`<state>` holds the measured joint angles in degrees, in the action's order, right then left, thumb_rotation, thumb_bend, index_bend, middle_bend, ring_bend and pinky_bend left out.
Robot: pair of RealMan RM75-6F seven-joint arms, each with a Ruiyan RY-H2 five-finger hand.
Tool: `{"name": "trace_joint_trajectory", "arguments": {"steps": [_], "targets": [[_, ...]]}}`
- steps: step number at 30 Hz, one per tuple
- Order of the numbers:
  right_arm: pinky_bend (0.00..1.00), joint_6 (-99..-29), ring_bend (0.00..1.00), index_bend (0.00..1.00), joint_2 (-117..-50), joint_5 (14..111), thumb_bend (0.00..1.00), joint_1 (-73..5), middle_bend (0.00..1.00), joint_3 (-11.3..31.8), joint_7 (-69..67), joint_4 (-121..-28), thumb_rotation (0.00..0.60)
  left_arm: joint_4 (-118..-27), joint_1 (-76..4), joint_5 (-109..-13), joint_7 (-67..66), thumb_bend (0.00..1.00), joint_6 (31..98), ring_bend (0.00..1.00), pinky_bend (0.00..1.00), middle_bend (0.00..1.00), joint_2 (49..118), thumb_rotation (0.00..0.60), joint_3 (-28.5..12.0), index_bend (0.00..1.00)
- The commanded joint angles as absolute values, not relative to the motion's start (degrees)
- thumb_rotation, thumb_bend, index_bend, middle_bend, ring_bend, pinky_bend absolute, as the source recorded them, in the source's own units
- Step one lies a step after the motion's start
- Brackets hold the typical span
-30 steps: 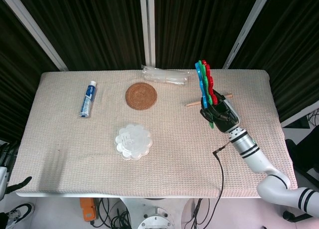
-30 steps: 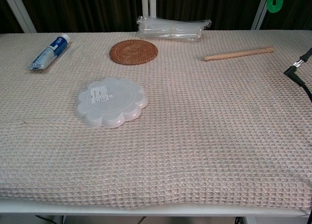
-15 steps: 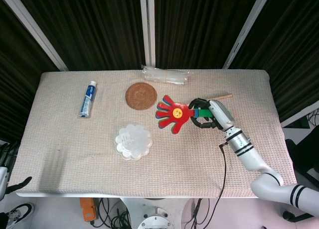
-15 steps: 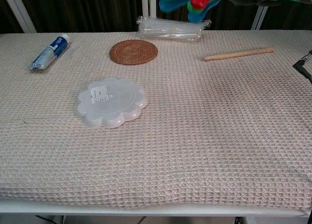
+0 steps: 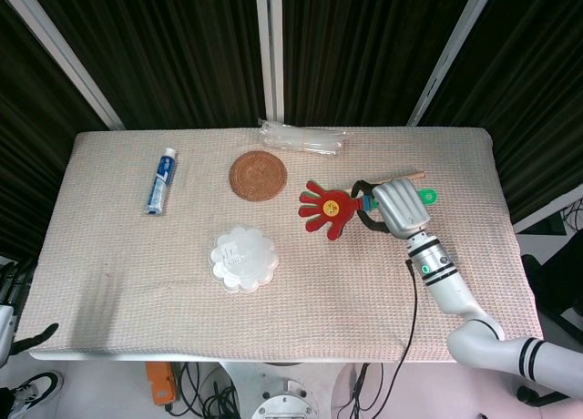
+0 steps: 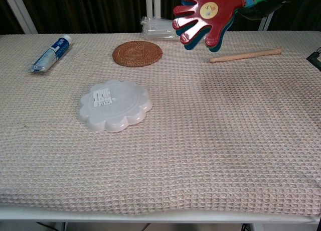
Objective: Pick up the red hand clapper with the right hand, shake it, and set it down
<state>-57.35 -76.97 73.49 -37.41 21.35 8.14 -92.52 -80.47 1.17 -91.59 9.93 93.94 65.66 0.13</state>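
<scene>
The right hand (image 5: pixel 393 208) grips the green handle of the red hand clapper (image 5: pixel 328 208), a glossy plastic palm with spread fingers and a yellow face disc, held in the air above the waffle-weave cloth (image 6: pixel 210 140) to the right of the round woven coaster (image 5: pixel 258 176). Beyond the coaster lies a clear plastic packet (image 5: pixel 301 138); nearer than it sits a scalloped white plastic lid (image 5: pixel 243 259), left of it a toothpaste tube (image 5: pixel 160 182), and right of it, behind the clapper, a wooden stick (image 6: pixel 246 55). The left hand is partly in view at the left edge.
</scene>
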Motion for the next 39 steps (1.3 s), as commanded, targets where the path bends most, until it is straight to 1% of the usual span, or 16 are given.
{"name": "trace_joint_trajectory", "arguments": {"steps": [1, 2, 5, 8, 11, 13, 16, 18, 19, 22, 25, 28, 29, 32, 35, 39], "targets": [[1.0, -61.9, 1.0, 0.76, -78.4, 73.7, 0.46, -34.6, 0.97, 27.4, -40.4, -98.7, 0.6, -80.5, 1.1, -91.6, 9.9, 0.1, 94.0, 0.0, 0.03, 0.02, 65.6, 0.6, 0.1, 0.04], [1.0, -60.5, 1.0, 0.76, -77.3, 72.4, 0.46, -33.8, 0.97, 29.0, -49.8, -100.8, 0.6, -80.5, 1.1, -91.7, 9.9, 0.1, 94.0, 0.0, 0.03, 0.02, 65.6, 0.6, 0.1, 0.04], [1.0, -55.3, 1.0, 0.75, -72.6, 71.3, 0.45, -31.8, 0.97, 32.5, -69.9, -103.9, 0.6, -80.5, 1.1, -91.7, 10.0, 0.1, 94.0, 0.0, 0.03, 0.02, 65.6, 0.6, 0.1, 0.04], [1.0, -54.0, 1.0, 0.75, -70.3, 74.0, 0.45, -30.3, 0.97, 33.5, -81.4, -103.1, 0.6, -80.4, 1.1, -91.6, 10.2, 0.1, 93.8, 0.0, 0.03, 0.02, 65.6, 0.6, 0.1, 0.04], [1.0, -54.1, 1.0, 0.75, -69.9, 76.6, 0.45, -29.6, 0.97, 33.0, -88.5, -101.4, 0.6, -80.4, 1.0, -91.7, 10.1, 0.1, 93.7, 0.0, 0.03, 0.02, 65.7, 0.6, 0.1, 0.04], [1.0, -54.1, 1.0, 0.75, -69.9, 77.7, 0.45, -29.7, 0.97, 32.3, -90.7, -100.2, 0.6, -80.4, 0.9, -91.8, 10.0, 0.1, 93.7, 0.0, 0.03, 0.02, 65.7, 0.6, 0.1, 0.04], [1.0, -53.8, 1.0, 0.74, -70.2, 79.0, 0.45, -30.2, 0.97, 30.9, -92.0, -98.5, 0.6, -80.6, 0.8, -91.7, 9.9, 0.1, 93.6, 0.0, 0.03, 0.02, 65.7, 0.6, 0.0, 0.04], [1.0, -53.7, 1.0, 0.74, -70.5, 79.9, 0.45, -30.9, 0.97, 29.6, -90.4, -97.3, 0.6, -80.6, 0.8, -91.7, 9.8, 0.1, 93.5, 0.0, 0.03, 0.02, 65.7, 0.6, 0.0, 0.04], [1.0, -53.7, 1.0, 0.74, -70.7, 80.5, 0.45, -31.2, 0.97, 28.9, -88.8, -96.7, 0.6, -80.6, 0.7, -91.7, 9.8, 0.1, 93.5, 0.0, 0.03, 0.02, 65.7, 0.6, 0.1, 0.04], [1.0, -53.0, 1.0, 0.74, -71.2, 83.1, 0.44, -33.0, 0.97, 25.7, -77.5, -94.4, 0.6, -80.6, 0.7, -91.6, 9.8, 0.1, 93.4, 0.0, 0.03, 0.02, 65.7, 0.6, 0.1, 0.04], [1.0, -51.5, 1.0, 0.74, -72.2, 83.1, 0.44, -35.0, 0.97, 22.3, -57.5, -92.6, 0.6, -80.5, 0.7, -91.6, 9.8, 0.1, 93.3, 0.0, 0.03, 0.02, 65.8, 0.6, 0.1, 0.04], [1.0, -50.9, 1.0, 0.74, -74.1, 80.2, 0.44, -36.4, 0.97, 19.4, -33.5, -91.7, 0.6, -80.5, 0.7, -91.7, 9.8, 0.1, 93.4, 0.0, 0.03, 0.02, 65.9, 0.6, 0.1, 0.04], [1.0, -51.9, 1.0, 0.74, -75.6, 77.6, 0.44, -36.6, 0.97, 18.7, -23.6, -91.6, 0.6, -80.5, 0.8, -91.7, 9.8, 0.1, 93.4, 0.0, 0.03, 0.02, 65.9, 0.6, 0.2, 0.04], [1.0, -56.4, 1.0, 0.74, -79.4, 70.9, 0.44, -36.5, 0.97, 17.1, -2.1, -91.9, 0.6, -80.4, 0.9, -91.6, 9.9, 0.1, 93.6, 0.0, 0.03, 0.02, 65.9, 0.6, 0.2, 0.04], [1.0, -60.8, 1.0, 0.74, -82.0, 66.3, 0.43, -36.7, 0.97, 15.7, 13.4, -91.5, 0.6, -80.3, 1.0, -91.5, 10.0, 0.1, 93.5, 0.0, 0.03, 0.02, 65.9, 0.6, 0.3, 0.04], [1.0, -64.0, 1.0, 0.74, -83.6, 64.2, 0.43, -36.7, 0.97, 15.4, 20.0, -91.7, 0.6, -80.0, 1.1, -91.5, 10.2, 0.1, 93.7, 0.0, 0.03, 0.02, 66.0, 0.6, 0.2, 0.04]]}}
